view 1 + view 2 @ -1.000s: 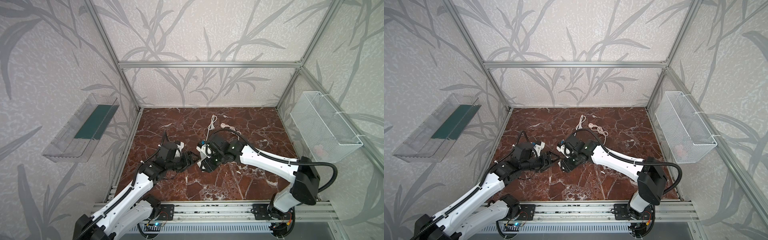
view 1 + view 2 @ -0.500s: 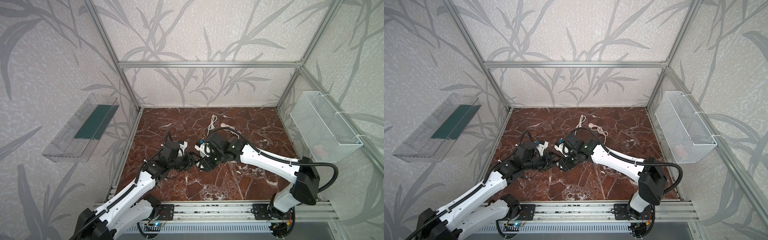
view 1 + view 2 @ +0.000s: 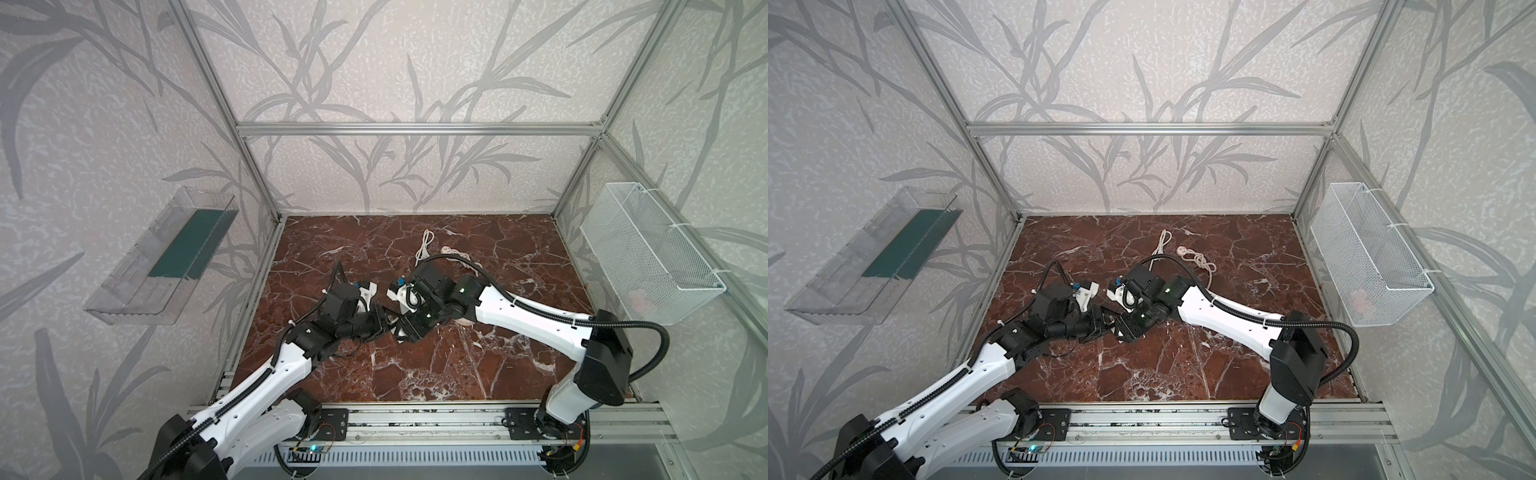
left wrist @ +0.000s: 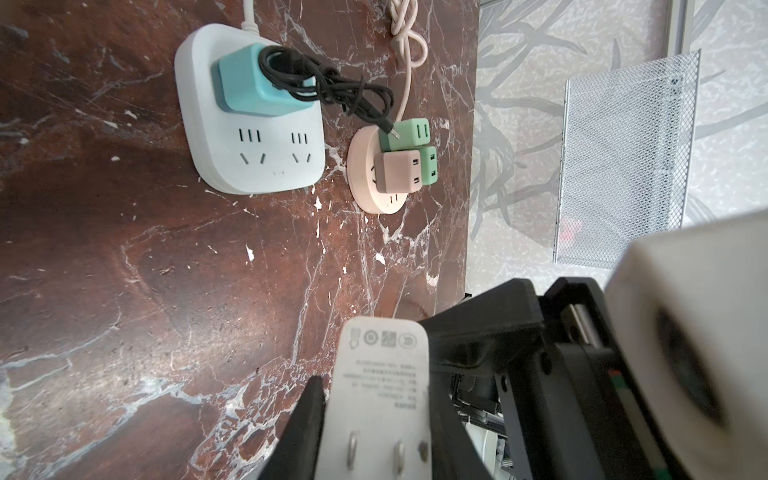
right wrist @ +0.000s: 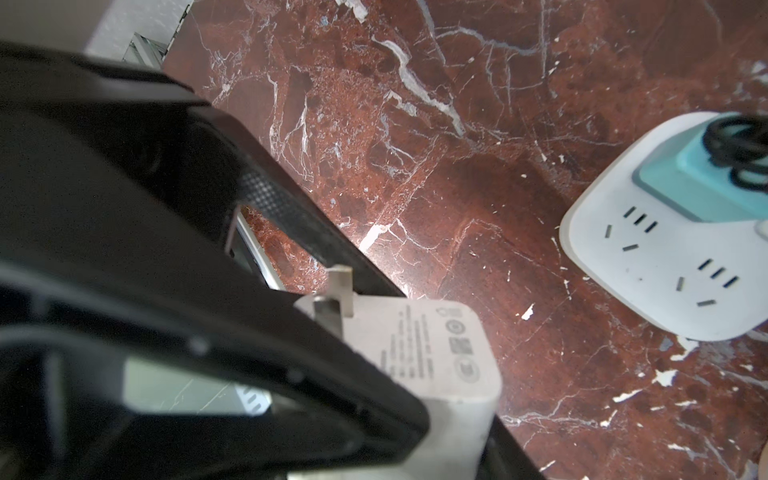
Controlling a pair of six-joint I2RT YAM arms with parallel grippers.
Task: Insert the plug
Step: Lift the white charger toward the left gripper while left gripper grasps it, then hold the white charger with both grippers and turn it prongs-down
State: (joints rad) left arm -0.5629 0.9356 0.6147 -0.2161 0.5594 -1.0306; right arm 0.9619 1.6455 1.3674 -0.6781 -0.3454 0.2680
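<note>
The plug (image 4: 382, 374) is a white block with two metal prongs and grey print on its face. My left gripper (image 4: 374, 395) is shut on it, a black finger (image 4: 307, 415) pressed on each side. It also shows in the right wrist view as the plug (image 5: 436, 345), with my right gripper shut on its other end, largely hidden by the left gripper's body. In both top views the left gripper (image 3: 384, 320) and right gripper (image 3: 400, 323) meet tip to tip over the middle of the floor. A white power strip (image 4: 249, 124) lies flat, with free sockets (image 4: 253, 158).
A teal adapter (image 4: 257, 83) with a black cord sits in the strip. Beside it lies a pink round socket (image 4: 365, 187) with green and pink adapters. White and pink cables (image 3: 424, 245) trail to the back. A wire basket (image 3: 648, 257) hangs right, a clear shelf (image 3: 166, 253) left.
My left gripper has moved right up to the right gripper and its jaws have closed onto the plug. The right gripper has kept its grip and barely moved.
</note>
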